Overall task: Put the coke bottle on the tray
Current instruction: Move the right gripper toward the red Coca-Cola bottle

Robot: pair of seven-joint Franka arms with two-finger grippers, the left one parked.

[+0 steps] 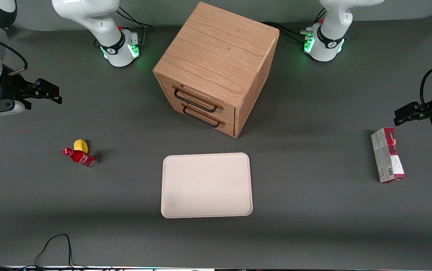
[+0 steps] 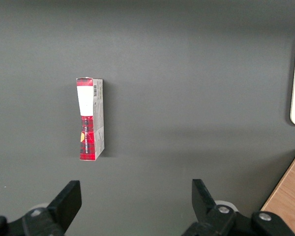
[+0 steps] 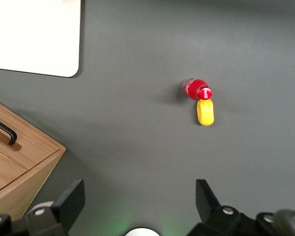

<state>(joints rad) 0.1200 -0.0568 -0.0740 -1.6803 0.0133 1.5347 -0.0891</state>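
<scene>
The bottle [image 1: 80,157] stands on the table [image 1: 313,210], toward the working arm's end, touching a yellow thing [image 1: 81,145]. It looks small, light, hard and smooth, so it may slip or tip. Best to hold it around the middle. The gripper [image 1: 46,94] hangs well apart from it, fingers spread, holding nothing. The tray [image 1: 206,185] sits near the table's middle.

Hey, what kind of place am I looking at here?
Probably a robotics lab tabletop: arm bases bolted to a grey mat, staged props like a wooden drawer unit, tray and coke bottle. The claw hangs open above the table.
</scene>
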